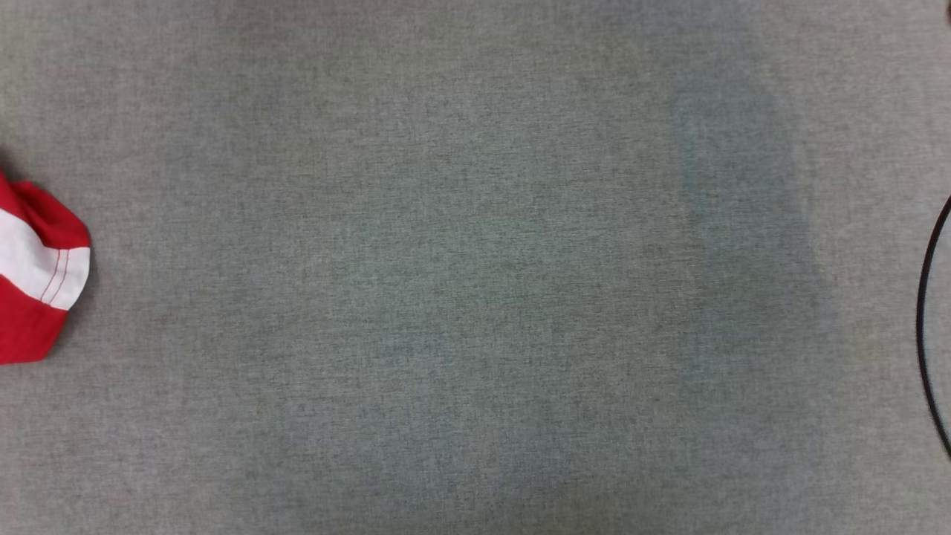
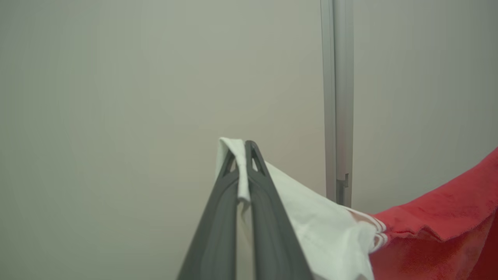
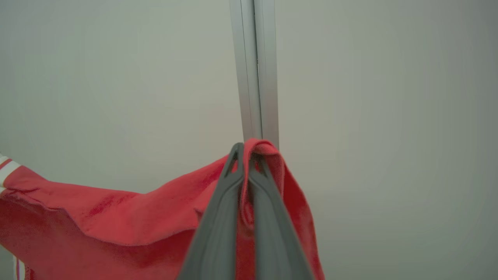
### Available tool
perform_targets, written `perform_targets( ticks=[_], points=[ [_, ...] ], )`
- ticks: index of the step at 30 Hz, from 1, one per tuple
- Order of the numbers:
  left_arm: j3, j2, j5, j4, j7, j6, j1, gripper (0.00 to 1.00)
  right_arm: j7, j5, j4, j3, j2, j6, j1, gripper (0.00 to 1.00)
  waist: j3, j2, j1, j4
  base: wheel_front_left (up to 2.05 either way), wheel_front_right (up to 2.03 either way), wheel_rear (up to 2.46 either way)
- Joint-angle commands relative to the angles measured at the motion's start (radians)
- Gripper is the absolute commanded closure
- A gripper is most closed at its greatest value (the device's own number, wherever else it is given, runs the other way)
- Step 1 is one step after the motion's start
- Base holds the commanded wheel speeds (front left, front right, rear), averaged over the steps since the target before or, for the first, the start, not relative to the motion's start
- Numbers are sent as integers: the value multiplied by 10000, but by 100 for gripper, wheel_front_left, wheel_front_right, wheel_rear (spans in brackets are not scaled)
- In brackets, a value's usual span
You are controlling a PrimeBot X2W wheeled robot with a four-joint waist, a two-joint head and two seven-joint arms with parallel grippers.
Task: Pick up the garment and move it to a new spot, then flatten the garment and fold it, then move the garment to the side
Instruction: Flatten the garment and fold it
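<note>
**Garment held at two points, both grippers clamped**

Left wrist view: left gripper (image 2: pixel 242 151) has its two dark fingers pressed together on the garment (image 2: pixel 330 229), gripping it where the cloth is white. A fold of white pokes out past the fingertips. From the grip the cloth slopes down to the right, white first, then thin red stitch lines, then red. Behind it is a pale wall (image 2: pixel 116 97) with a metal post (image 2: pixel 337 97) standing upright, right of the fingers.

Right wrist view: right gripper (image 3: pixel 245 153) is likewise clenched, holding a pinch of red cloth that loops over the fingertips. The red sheet sags away to the left and shows a little white striping at the far left edge. The same kind of post rises straight behind the fingertips.

Head view: grey woven table surface (image 1: pixel 475 297). One bunched corner of another garment, red with a white band and double stitching, shows at the left edge, about mid-height. Cannot tell whether that corner rests on the surface or hangs just above it; a slight shadow lies beside it. A thin black cable (image 1: pixel 925 319) curves in at the right edge, well apart from the cloth.
</note>
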Motion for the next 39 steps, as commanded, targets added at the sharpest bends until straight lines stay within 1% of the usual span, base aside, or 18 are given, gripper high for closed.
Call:
perform_targets(
  ticks=[1, 2, 5, 8, 12, 15, 18, 19, 21, 25, 27, 31, 35, 38, 39],
  points=[
    [-8, 17, -86, -52, -144, -2, 538, 100, -61, 246, -245, 158, -44, 1, 575, 100, 90, 0, -1, 105, 0, 0, 0],
    [-1, 141, -88, -103, -187, 0, 830, 100, -67, 320, -452, 280, -105, 1, 825, 100, 117, 0, -1, 79, 0, 0, 0],
    [257, 273, -220, -522, -282, 111, 2122, 100, -71, 580, -1381, 413, -321, 1, 2016, 100, 80, 0, -1, 33, 0, 0, 0],
    [611, 294, -253, -1513, -302, 346, 3645, 100, -71, 768, -2267, 382, -475, 1, 3468, 100, -241, 0, -1, 25, 0, 0, 0],
    [1123, 243, -325, -2850, -306, 521, 6063, 100, -73, 945, -3255, 359, -633, 1, 5362, 100, -692, 0, -1, 11, 0, 0, 0],
    [1400, 135, -171, -3756, -308, 769, 7629, 100, -72, 1026, -3758, 476, -759, 1, 6702, 100, -1083, 0, -1, 36, 0, 0, 0],
    [1706, -197, -44, -4575, -309, 1061, 9197, 100, -73, 1249, -4088, 510, -912, 1, 7938, 100, -1502, 0, -1, 114, 0, 0, 0],
    [1796, -349, -23, -4845, -309, 1130, 9701, 100, -73, 1348, -4155, 478, -957, 1, 8391, 100, -1656, 0, -1, 158, 0, 0, 0],
    [1884, -473, 120, -5219, -309, 1232, 10577, 100, -73, 1542, -4264, 477, -1043, 1, 9228, 100, -1941, 0, -1, 208, 0, 0, 0],
    [1943, -860, 230, -5722, -310, 1306, 12156, 100, -75, 1870, -4457, 358, -1182, 1, 10613, 100, -2486, 0, -1, 254, 0, 0, 0],
    [2072, -1052, 200, -5902, -310, 1379, 12882, 100, -74, 1972, -4474, 329, -1138, 1, 11254, 100, -2755, 0, -1, 218, 0, 0, 0],
    [2244, -1453, 264, -6289, -311, 1514, 14113, 100, -74, 2196, -4506, 88, -1105, 1, 12219, 100, -3277, 0, -1, 180, 0, 0, 0],
    [2424, -1763, 342, -6598, -311, 1537, 15199, 100, 65, 2291, -4673, -58, -1121, 1, 13136, 100, -3742, 0, -1, 143, 0, 0, 0],
    [2358, -2014, 448, -6685, -311, 1557, 15911, 100, 260, 2293, -4928, -300, -1207, 1, 13846, 100, -4113, 0, -1, 152, 0, 0, 0],
    [2358, -2014, 448, -6685, -311, 1557, 15911, 100, 260, 2293, -4928, -300, -1207, 1, 13846, 100, -4113, 0, -1, 152, 0, 0, 0]
  ],
)
